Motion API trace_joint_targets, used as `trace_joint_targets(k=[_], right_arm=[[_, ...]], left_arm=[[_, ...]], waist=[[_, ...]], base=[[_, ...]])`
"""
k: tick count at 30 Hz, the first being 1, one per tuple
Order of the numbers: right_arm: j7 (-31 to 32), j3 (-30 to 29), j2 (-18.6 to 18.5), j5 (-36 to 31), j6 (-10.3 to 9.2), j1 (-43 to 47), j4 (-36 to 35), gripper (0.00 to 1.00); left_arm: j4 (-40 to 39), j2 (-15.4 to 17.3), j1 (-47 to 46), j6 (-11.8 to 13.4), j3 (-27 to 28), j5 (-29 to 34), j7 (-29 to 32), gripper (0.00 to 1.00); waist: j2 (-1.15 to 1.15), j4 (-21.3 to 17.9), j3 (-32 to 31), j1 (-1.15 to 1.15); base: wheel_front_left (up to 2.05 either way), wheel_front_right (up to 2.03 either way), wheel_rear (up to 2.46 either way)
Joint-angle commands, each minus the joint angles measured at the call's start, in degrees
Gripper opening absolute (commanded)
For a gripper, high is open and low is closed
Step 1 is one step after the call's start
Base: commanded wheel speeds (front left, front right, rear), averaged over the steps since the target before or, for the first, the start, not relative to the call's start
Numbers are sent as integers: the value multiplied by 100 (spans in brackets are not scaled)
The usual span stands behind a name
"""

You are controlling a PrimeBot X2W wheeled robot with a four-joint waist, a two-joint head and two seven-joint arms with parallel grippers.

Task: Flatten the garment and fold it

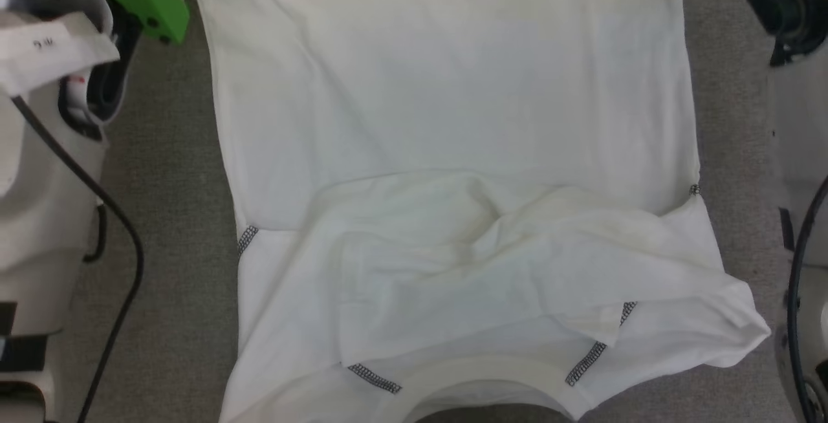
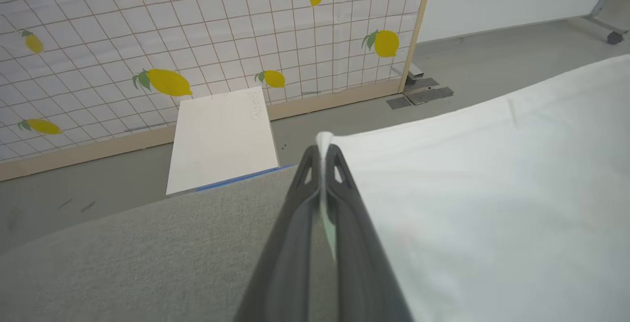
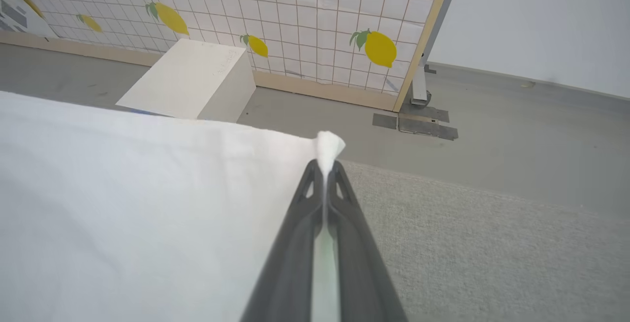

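Observation:
The garment [image 1: 446,106] is a white shirt spread on the grey tabletop, its collar toward the near edge and dark zigzag stitching along the seams. Both sleeves lie folded in over the chest, rumpled. In the left wrist view my left gripper [image 2: 323,152] is shut on a far corner of the garment [image 2: 492,189], a tuft of cloth poking out past the tips. Seen from the right wrist, my right gripper [image 3: 325,167] is shut on the other far corner of the garment [image 3: 123,194], also with a white tuft between the tips.
A rigid white box [image 3: 189,80] stands on the floor beyond the table, against a lemon-print grid panel [image 3: 305,26]. The grey table surface [image 1: 168,216] shows on both sides of the shirt. My pale arm bodies and a black cable [image 1: 116,229] flank it.

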Motion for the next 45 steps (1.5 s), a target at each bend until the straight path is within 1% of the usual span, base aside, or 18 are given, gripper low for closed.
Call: trace_joint_targets(k=[1,4,7,12,15,21,27,30,34,38,45], right_arm=[[-83,93,-113,198,-9,309,-219,0],[-128,242,-356,568,-9,954,-727,0],[-83,258,-565,876,-9,1756,-1359,0],[147,1,-722,1132,-9,3175,-2363,0],[449,-270,-740,1178,-9,4076,-2893,0],[1102,-752,-566,1152,-9,5516,-3734,0],[1578,-1129,-268,999,-9,6479,-4301,0],[1809,-1292,-117,895,-9,6832,-4425,0],[2092,-1411,30,729,-9,7228,-4360,0],[2205,-1437,178,572,-9,7451,-4029,0],[2036,-1392,317,432,-9,7474,-3267,0]], left_arm=[[-143,28,279,-20,43,-82,-85,0],[-498,44,853,7,83,-252,-186,0],[-955,131,1565,95,120,-396,-220,0],[-1654,233,2897,233,156,-786,-147,0],[-2020,287,3742,346,123,-1034,-16,0],[-2453,235,5029,542,15,-1529,189,0],[-2475,176,5777,609,-76,-1884,297,0],[-2450,146,6000,597,-161,-2039,408,0],[-2302,163,6212,559,-349,-2134,621,0],[-2085,101,6297,516,-556,-2150,753,0],[-1656,-12,6241,437,-728,-2110,767,0]], waist=[[0,-1,-697,0],[0,50,-1036,0],[0,103,-1363,0],[0,205,-1839,0],[0,267,-2083,0],[0,411,-2393,0],[0,518,-2558,0],[0,554,-2609,0],[0,585,-2632,0],[0,598,-2637,0],[0,594,-2671,0]], base=[[0,0,0],[0,0,0],[0,0,0],[0,0,0],[0,0,0],[0,0,0],[0,0,0],[0,0,0],[0,0,0],[0,0,0],[0,0,0]])
